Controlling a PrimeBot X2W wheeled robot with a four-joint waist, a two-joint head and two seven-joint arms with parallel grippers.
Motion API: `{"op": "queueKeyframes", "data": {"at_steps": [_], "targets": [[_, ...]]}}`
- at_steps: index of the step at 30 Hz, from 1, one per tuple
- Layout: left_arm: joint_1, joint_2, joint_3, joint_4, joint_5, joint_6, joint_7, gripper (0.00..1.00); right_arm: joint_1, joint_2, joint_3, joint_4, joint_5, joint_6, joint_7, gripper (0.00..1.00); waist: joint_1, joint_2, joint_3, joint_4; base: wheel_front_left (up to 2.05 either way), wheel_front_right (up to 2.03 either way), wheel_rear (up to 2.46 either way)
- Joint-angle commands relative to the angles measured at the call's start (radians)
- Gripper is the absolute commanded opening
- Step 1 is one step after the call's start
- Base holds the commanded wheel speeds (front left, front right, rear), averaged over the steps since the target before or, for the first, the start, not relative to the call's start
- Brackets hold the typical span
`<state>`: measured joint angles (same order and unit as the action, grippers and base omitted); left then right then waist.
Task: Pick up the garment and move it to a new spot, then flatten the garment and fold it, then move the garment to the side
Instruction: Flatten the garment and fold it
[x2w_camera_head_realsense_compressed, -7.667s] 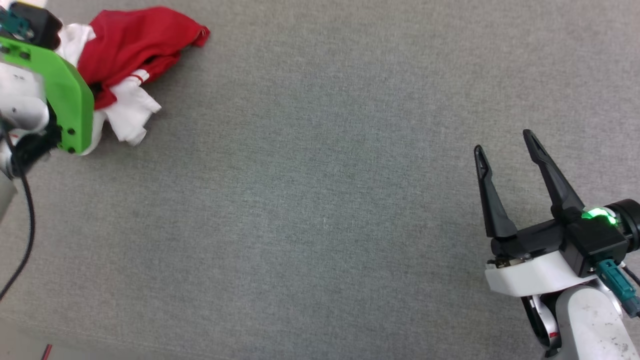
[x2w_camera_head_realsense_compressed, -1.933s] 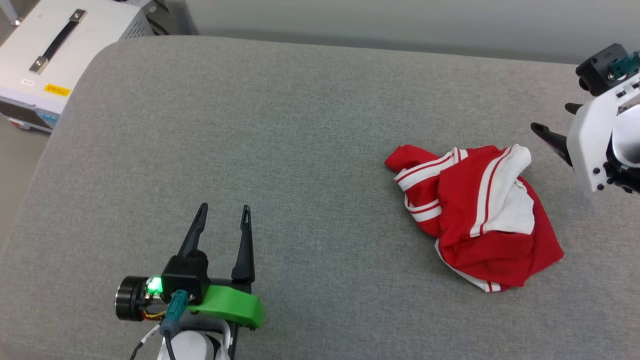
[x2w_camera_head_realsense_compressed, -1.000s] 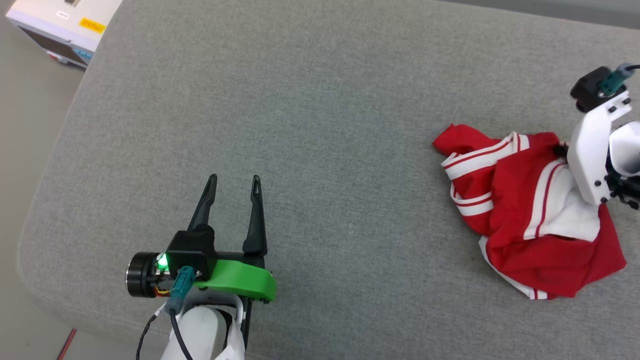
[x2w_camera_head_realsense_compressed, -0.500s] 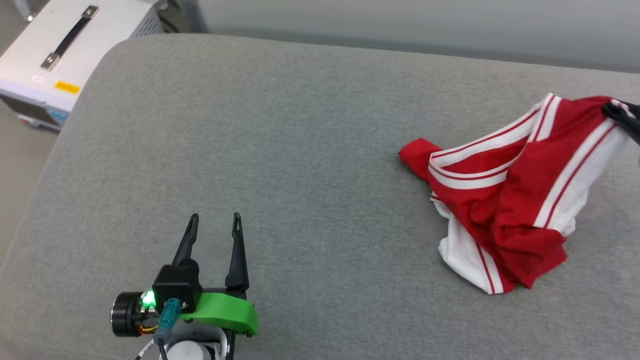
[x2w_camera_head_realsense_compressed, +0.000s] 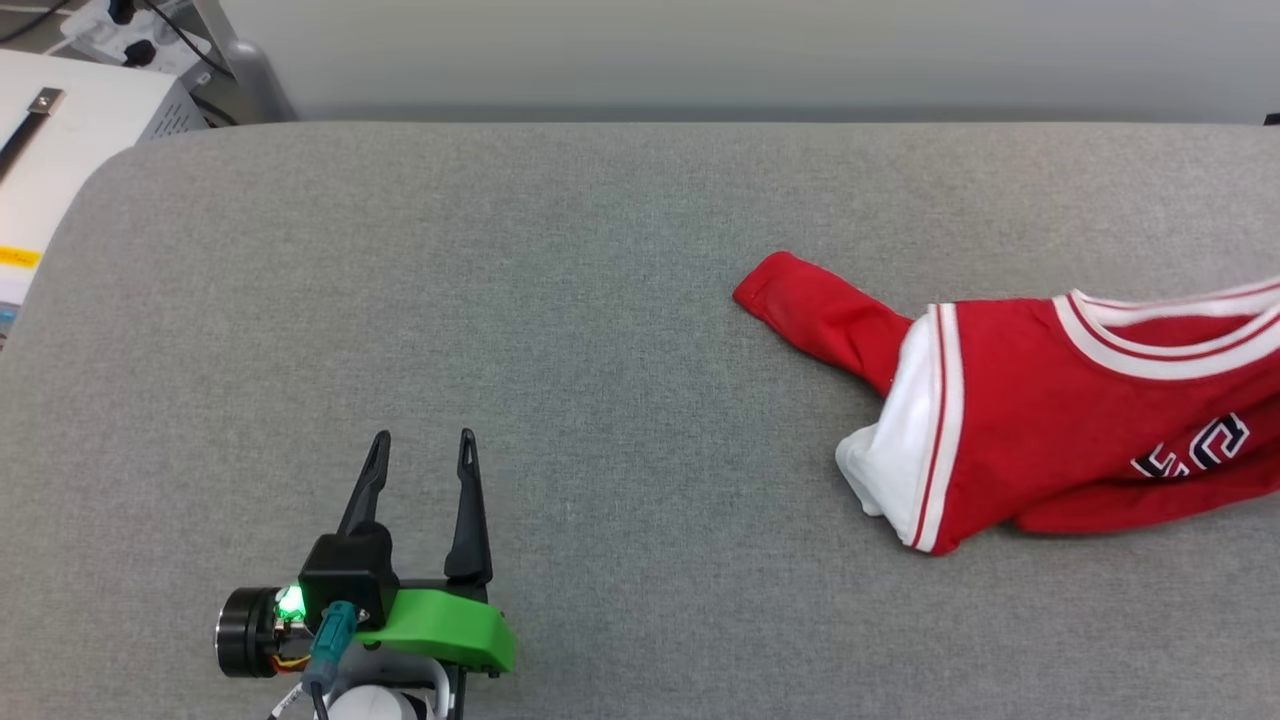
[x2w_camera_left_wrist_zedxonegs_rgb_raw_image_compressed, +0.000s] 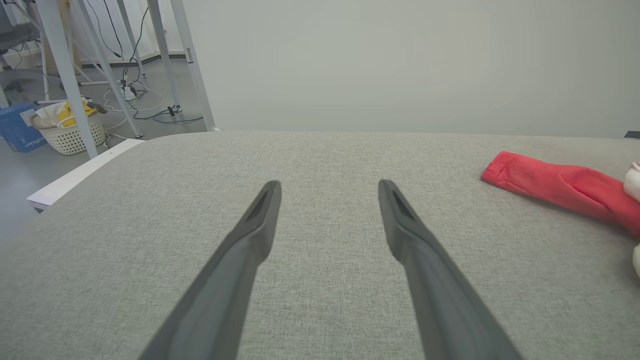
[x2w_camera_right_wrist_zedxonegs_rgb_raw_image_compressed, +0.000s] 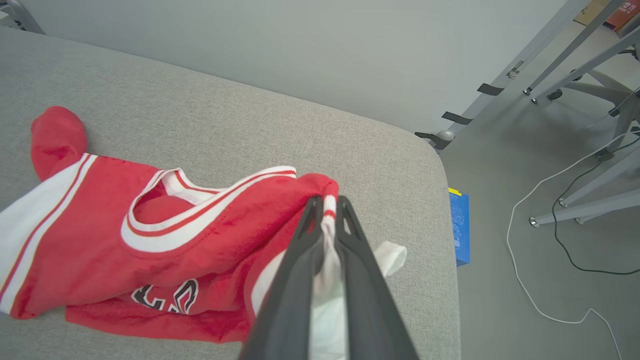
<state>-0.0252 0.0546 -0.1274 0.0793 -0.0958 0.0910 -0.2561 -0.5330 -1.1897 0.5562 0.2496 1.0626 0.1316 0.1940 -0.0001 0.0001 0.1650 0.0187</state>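
Shirt (x2w_camera_head_realsense_compressed: 1050, 400) now pulled out of bunched heap, half-spread at right end of cushion (x2w_camera_head_realsense_compressed: 500, 300), number showing. Right gripper (x2w_camera_right_wrist_zedxonegs_rgb_raw_image_compressed: 327, 201) pinches sleeve trim. Left gripper (x2w_camera_head_realsense_compressed: 423, 437) spread, idle, well apart. Risk: thin pinch slips under drag, shirt re-bunches.

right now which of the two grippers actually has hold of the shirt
The right gripper: it is shut on the garment at a white, striped sleeve edge. The left gripper is open over the grey cushion, well apart from the garment.
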Motion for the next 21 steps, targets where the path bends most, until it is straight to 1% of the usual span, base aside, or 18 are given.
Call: {"op": "queueKeyframes", "data": {"at_steps": [1, 6, 11, 13, 16, 21], "targets": [[-0.016, -0.004, -0.004, -0.005, 0.009, -0.005, -0.006, 1.0, 0.027, 0.007, -0.021, 0.002, 0.001, -0.001, 0.007, 0.0, 0.0001, -0.0001, 0.024, 0.0, 0.0, 0.0, 0.0], [-0.042, -0.004, -0.019, -0.007, 0.001, -0.002, -0.006, 1.0, 0.053, 0.035, -0.093, 0.02, -0.049, -0.001, 0.042, 0.0, 0.0001, -0.0001, 0.077, 0.023, 0.0, 0.0, 0.0], [-0.085, -0.004, -0.041, -0.012, -0.004, 0.0, -0.006, 1.0, -0.014, 0.097, -0.131, 0.054, -0.139, -0.001, 0.117, 0.0, 0.0001, -0.0001, 0.155, 0.059, 0.0, 0.0, 0.0], [-0.107, -0.004, -0.049, -0.014, -0.007, 0.002, -0.006, 1.0, -0.068, 0.135, -0.134, 0.078, -0.183, -0.001, 0.145, 0.0, 0.0001, -0.0001, 0.189, 0.074, 0.0, 0.0, 0.0], [-0.138, -0.004, -0.058, -0.017, -0.013, 0.008, -0.006, 1.0, -0.169, 0.216, -0.123, 0.139, -0.249, -0.001, 0.174, 0.0, 0.0001, -0.0001, 0.231, 0.093, 0.0, 0.0, 0.0], [-0.173, -0.004, -0.08, -0.019, -0.025, 0.015, -0.006, 1.0, -0.284, 0.332, -0.076, 0.283, -0.354, -0.001, 0.174, 0.0, 0.0001, -0.0001, 0.274, 0.12, 0.0, 0.0, 0.0]]}}
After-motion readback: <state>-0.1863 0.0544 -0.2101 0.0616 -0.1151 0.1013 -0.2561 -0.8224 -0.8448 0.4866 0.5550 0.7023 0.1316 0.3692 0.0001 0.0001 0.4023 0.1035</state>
